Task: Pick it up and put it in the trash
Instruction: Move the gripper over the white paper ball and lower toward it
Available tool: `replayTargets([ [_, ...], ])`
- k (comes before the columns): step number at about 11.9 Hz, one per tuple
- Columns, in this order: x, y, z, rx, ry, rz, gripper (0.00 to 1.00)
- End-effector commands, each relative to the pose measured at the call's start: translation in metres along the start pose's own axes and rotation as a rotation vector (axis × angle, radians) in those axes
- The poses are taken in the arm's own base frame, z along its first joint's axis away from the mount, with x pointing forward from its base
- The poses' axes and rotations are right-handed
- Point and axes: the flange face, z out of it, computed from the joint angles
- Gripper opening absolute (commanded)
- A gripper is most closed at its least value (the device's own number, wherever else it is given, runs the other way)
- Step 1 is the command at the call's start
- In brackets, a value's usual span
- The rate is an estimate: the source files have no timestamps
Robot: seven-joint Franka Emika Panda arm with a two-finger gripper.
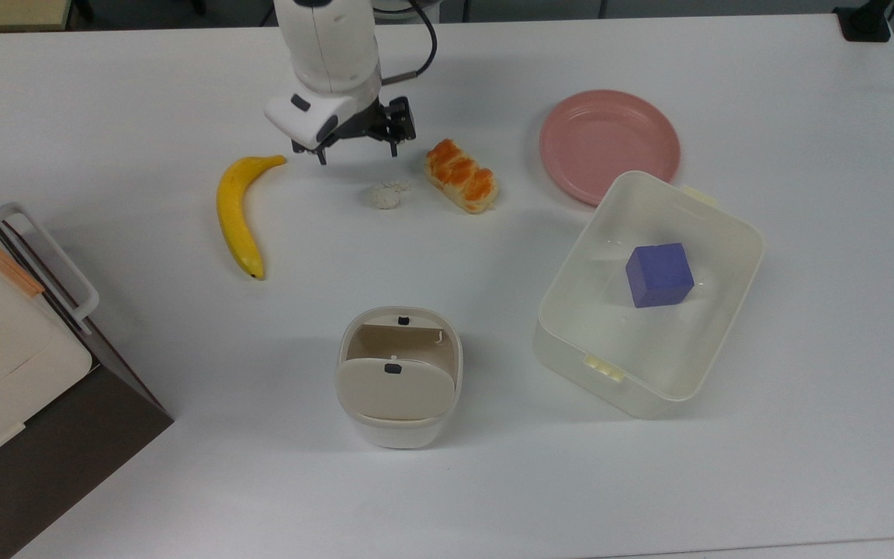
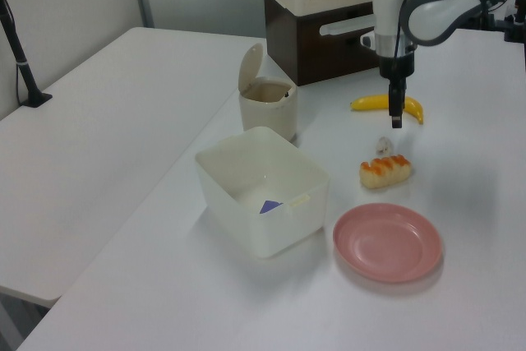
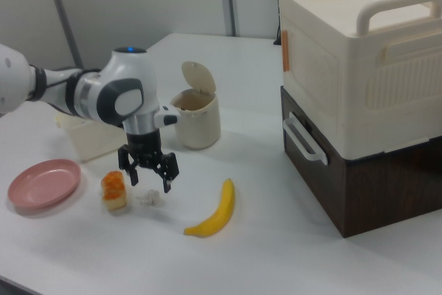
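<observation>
Banana: long yellow banana (image 1: 238, 211) lies on the white table (image 1: 765, 466), at the top view's left of the fingers.
Fingers: black 2-finger gripper (image 1: 358, 151) is spread wide and holds nothing.
Paper wad: small crumpled white paper wad (image 1: 385, 194) lies on the table just below the fingers and slightly toward the top view's right, not touched.
Bread roll: orange-glazed bread roll (image 1: 462, 175) lies just beside the wad.
Bin: cream-white desktop bin with beige swing lid (image 1: 398, 376) stands well apart, lid tipped up, opening exposed.
</observation>
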Motion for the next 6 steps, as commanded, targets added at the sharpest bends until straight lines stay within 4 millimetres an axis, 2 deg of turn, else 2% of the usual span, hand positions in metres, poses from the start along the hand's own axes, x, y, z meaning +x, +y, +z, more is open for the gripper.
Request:
replayTargets([
  [1, 0.0029, -0.0075, 0.0243, 0.003, 0.021, -0.028, 1.00],
  [6, 0.0058, -0.0130, 0.0329, -0.004, 0.051, -0.037, 1.00],
])
